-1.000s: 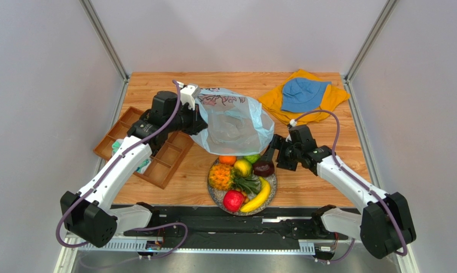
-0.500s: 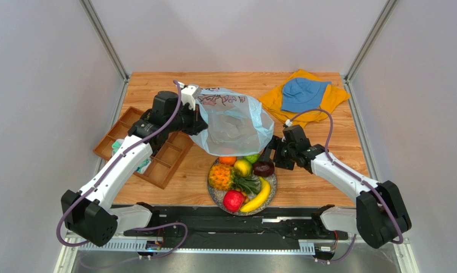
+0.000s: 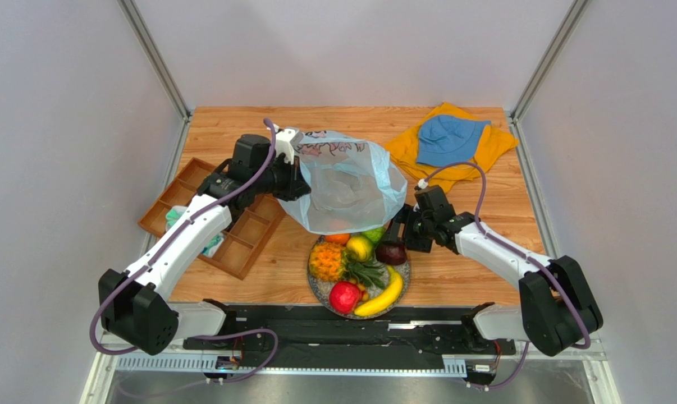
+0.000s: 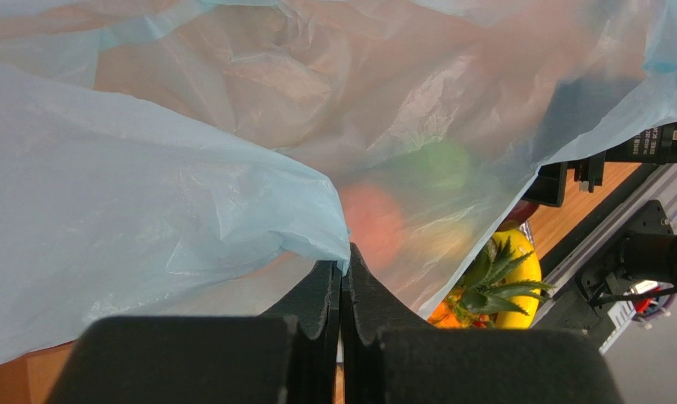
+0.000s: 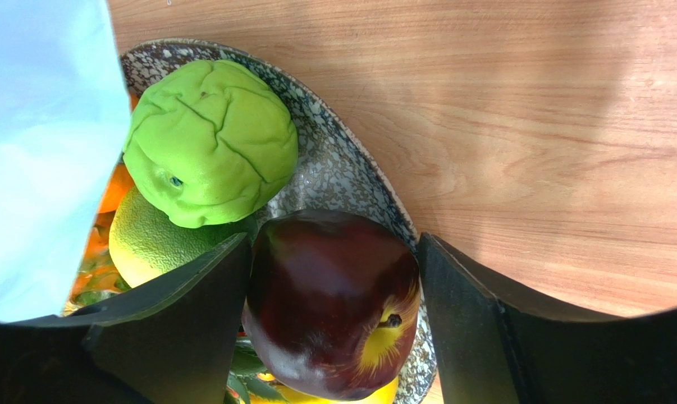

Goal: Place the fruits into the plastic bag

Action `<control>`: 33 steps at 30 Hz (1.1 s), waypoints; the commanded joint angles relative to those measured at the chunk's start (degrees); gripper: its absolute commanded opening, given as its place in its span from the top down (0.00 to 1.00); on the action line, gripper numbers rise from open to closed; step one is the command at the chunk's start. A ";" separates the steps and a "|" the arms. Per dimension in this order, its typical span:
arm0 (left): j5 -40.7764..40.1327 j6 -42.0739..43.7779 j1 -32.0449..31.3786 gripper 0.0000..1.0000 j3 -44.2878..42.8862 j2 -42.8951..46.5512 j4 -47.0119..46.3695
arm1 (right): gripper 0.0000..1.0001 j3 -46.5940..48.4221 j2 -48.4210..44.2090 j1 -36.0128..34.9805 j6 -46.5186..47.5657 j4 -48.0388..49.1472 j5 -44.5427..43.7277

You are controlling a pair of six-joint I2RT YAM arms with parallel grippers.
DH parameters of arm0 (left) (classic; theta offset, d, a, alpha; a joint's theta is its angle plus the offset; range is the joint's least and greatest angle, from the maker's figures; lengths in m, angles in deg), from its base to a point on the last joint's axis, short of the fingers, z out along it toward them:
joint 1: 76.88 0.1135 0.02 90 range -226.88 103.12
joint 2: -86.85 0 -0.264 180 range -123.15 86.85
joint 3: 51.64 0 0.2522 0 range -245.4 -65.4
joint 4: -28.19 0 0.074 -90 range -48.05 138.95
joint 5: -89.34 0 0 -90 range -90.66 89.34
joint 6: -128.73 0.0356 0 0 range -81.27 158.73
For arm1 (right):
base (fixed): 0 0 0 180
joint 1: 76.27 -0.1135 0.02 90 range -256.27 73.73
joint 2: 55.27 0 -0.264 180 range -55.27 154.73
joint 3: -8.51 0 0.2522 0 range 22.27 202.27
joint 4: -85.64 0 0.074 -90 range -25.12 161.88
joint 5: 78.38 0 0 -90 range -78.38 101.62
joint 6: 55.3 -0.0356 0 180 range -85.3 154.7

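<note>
left end effector (image 4: 343, 252) clenched on the blue plastic bag (image 3: 350, 189) edge, bag hanging over the plate (image 5: 333, 168); right end effector (image 5: 333, 244) straddles the dark fruit (image 5: 329, 311) on the plate, fingers hugging both sides; can't tell if it's squeezing

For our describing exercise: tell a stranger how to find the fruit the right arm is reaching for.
Find the speckled grey plate of fruit near the table's front edge. On its right rim, between the fingers of the right gripper, lies the dark maroon fruit: the only near-black piece, beside a bright green fruit.
</note>
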 commanded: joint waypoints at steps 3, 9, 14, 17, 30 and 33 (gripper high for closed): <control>1.19 -0.28 0.30 1.00 -1.34 0.20 -0.66 | 0.35 -0.26 -2.14 -0.53 -0.32 0.18 0.60; 0.76 -0.20 0.30 1.00 -1.43 0.20 -0.48 | 0.58 0.00 -5.83 -0.53 0.20 -3.06 -2.92; 0.23 -0.02 0.30 1.00 -1.34 0.72 -0.39 | 0.68 0.79 -10.57 -0.53 0.38 -5.18 -4.85; 0.05 -0.02 0.30 1.00 -1.34 0.81 -0.39 | 0.72 1.58 -13.20 -0.53 0.21 -6.41 -4.85; 0.75 -0.20 0.30 1.00 -1.34 0.81 -0.39 | 0.86 7.47 -22.61 -11.06 9.16 -8.61 -6.88; 0.84 -0.11 0.30 1.00 -1.34 0.99 -0.39 | 0.85 8.70 -24.37 -14.76 12.84 -5.46 -1.97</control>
